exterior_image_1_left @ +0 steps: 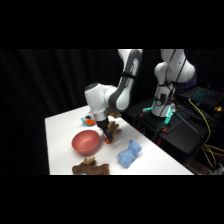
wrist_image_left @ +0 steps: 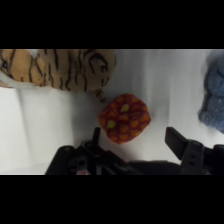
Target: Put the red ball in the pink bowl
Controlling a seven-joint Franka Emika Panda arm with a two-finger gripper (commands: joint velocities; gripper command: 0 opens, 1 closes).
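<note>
Side and wrist views. The gripper (wrist_image_left: 136, 140) hangs low over the white counter (exterior_image_1_left: 62, 125), just right of the pink bowl (exterior_image_1_left: 86, 142), its jaws spread wide and holding nothing. The red ball (wrist_image_left: 124, 118), mottled with yellow-orange spots, lies on the counter between the jaws, beside the bowl and outside it. A striped tiger toy (wrist_image_left: 60, 67) lies just beyond the ball; a blue plush toy (exterior_image_1_left: 129, 154) lies right of the bowl.

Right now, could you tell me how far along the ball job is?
Approach looks done: the gripper is down at the table, open, fingers either side of the red ball, right of the pink bowl. No grasp yet. Left: closing, lifting, carrying it over and dropping it in.
</note>
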